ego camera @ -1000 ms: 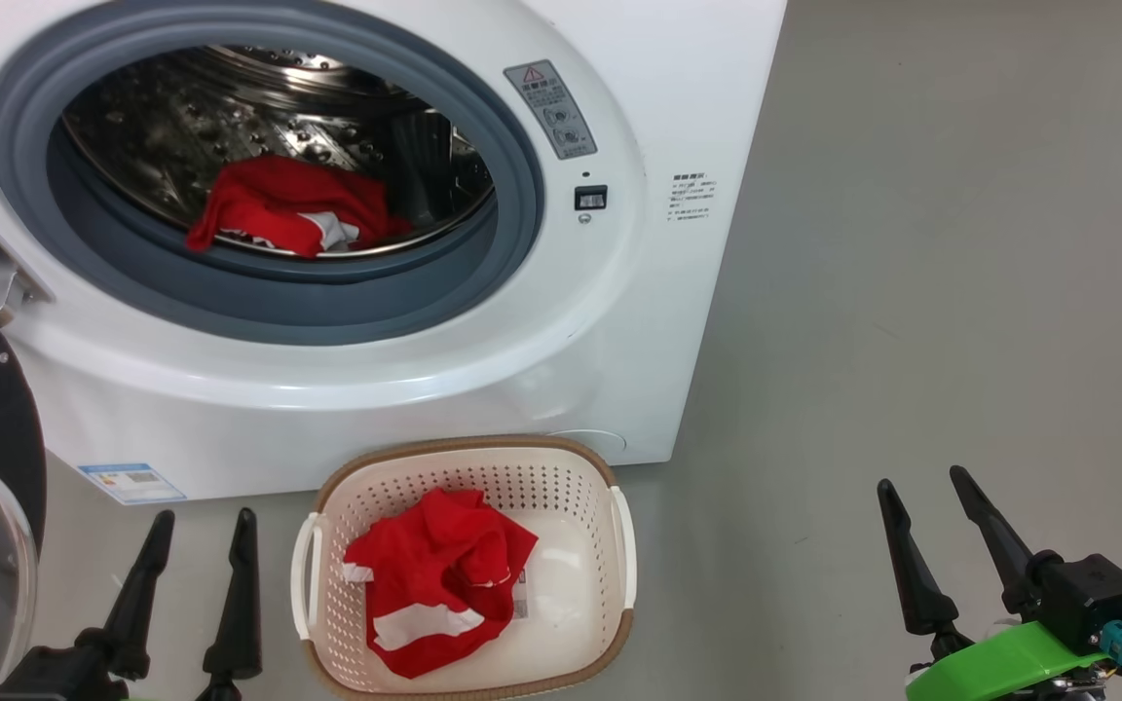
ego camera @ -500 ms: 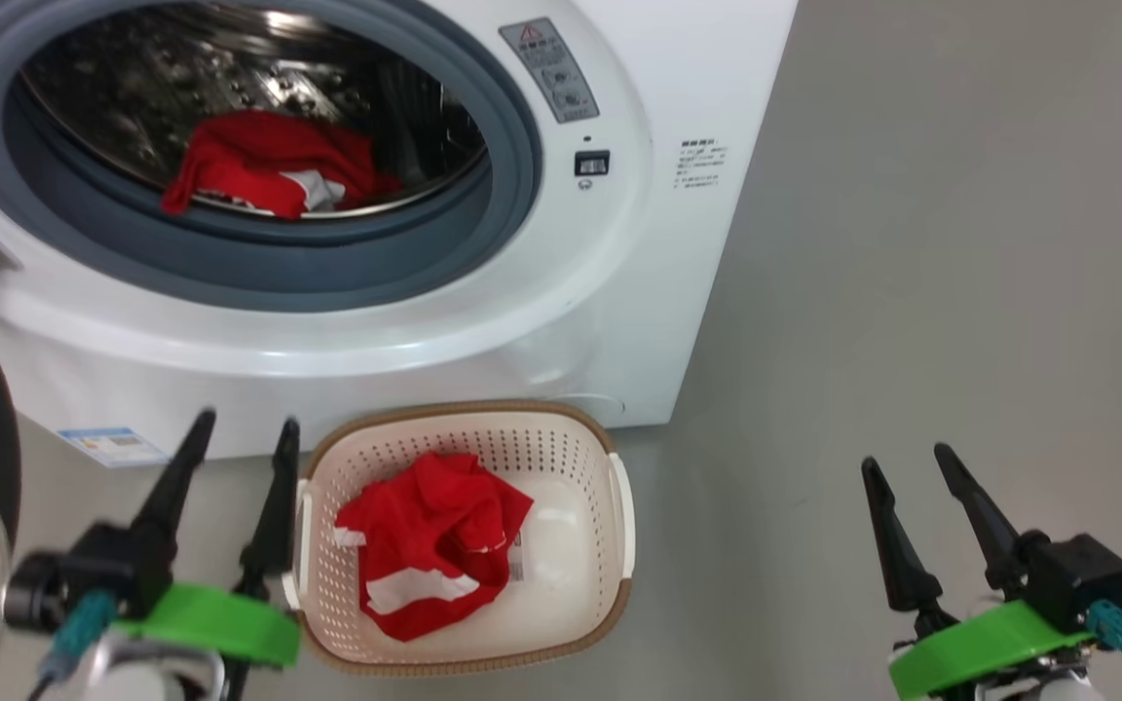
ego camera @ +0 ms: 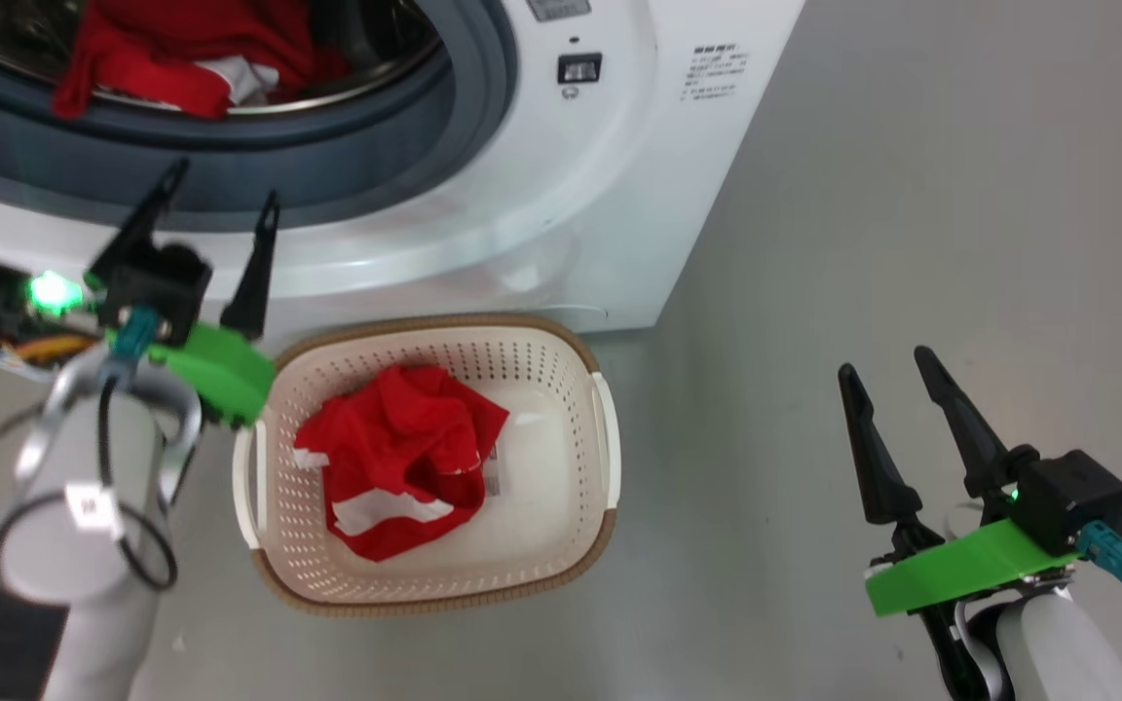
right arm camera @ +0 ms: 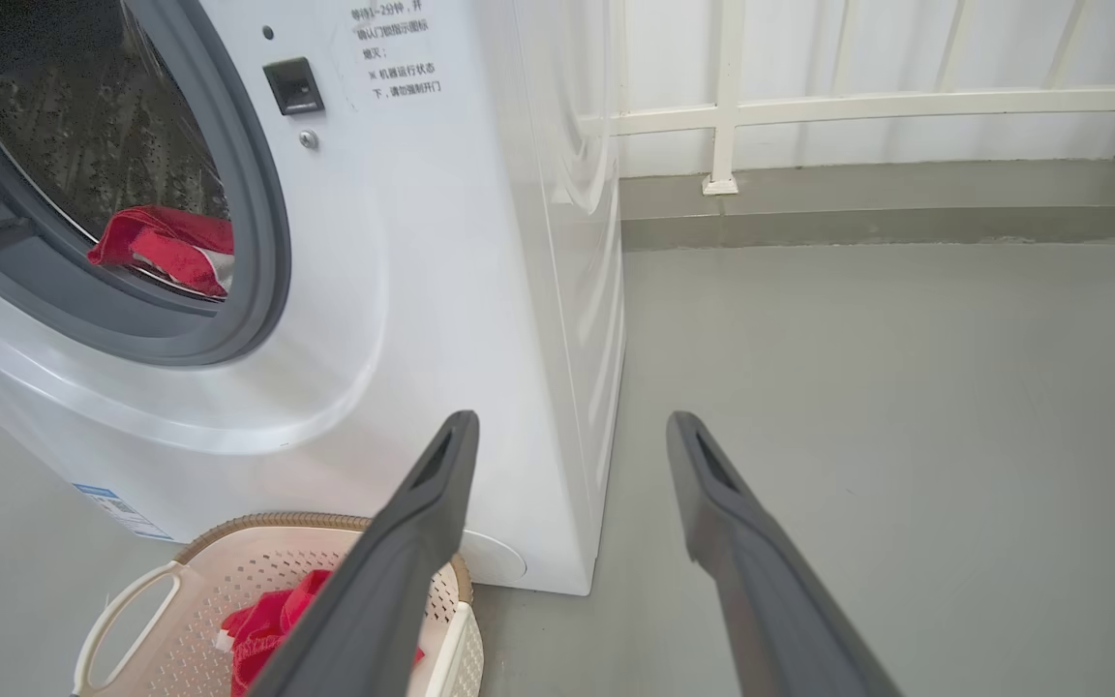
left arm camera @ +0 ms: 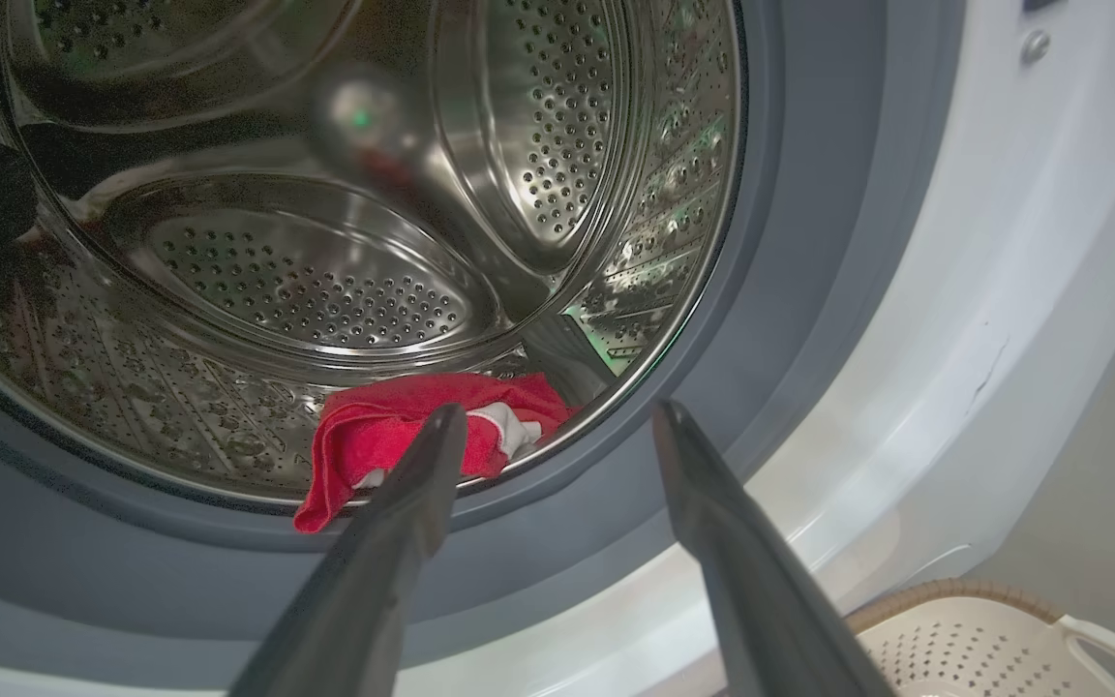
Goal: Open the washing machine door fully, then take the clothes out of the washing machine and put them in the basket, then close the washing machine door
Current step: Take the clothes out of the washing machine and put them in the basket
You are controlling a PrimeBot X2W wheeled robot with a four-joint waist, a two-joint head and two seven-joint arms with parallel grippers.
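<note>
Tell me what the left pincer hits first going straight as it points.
The left pincer would likely meet the red garment at the lip of the drum, or the gasket below; depth unclear.

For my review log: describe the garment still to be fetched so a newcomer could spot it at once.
Find the white washer, then look into its steel drum. A red garment with a white patch lies at the drum's front edge, by the grey gasket. The other red garment lies in the basket on the floor; this one is inside the washer.
</note>
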